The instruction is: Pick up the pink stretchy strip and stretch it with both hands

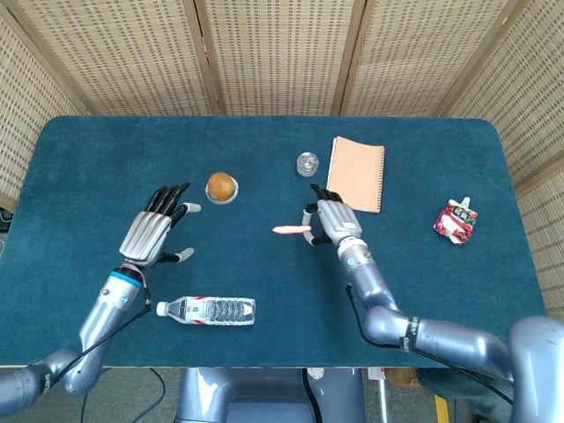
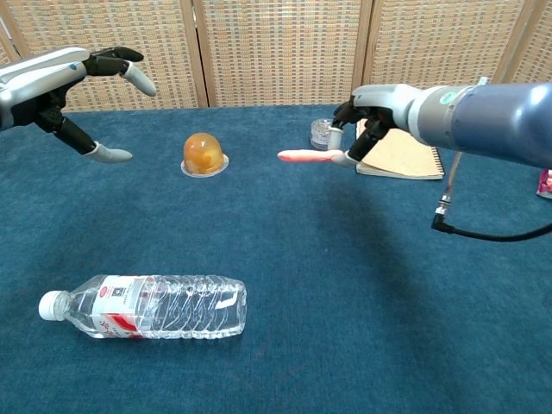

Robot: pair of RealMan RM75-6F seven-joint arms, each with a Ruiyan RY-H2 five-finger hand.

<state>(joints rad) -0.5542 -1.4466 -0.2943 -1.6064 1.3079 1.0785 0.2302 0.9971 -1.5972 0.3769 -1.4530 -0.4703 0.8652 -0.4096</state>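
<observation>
The pink stretchy strip (image 1: 290, 230) (image 2: 304, 156) hangs level above the blue table, its free end pointing toward my left side. My right hand (image 1: 330, 222) (image 2: 362, 122) pinches its right end between thumb and a finger, lifted over the table's middle. My left hand (image 1: 159, 231) (image 2: 82, 95) is raised at the left with fingers spread and nothing in it. A wide gap separates it from the strip's free end.
A water bottle (image 1: 208, 310) (image 2: 147, 307) lies near the front edge. An orange ball on a small dish (image 1: 222, 188) (image 2: 203, 153), a small clear jar (image 1: 307, 164) (image 2: 325, 132) and a notebook (image 1: 356, 173) (image 2: 399, 155) stand further back. A red snack pouch (image 1: 456, 219) lies at the right.
</observation>
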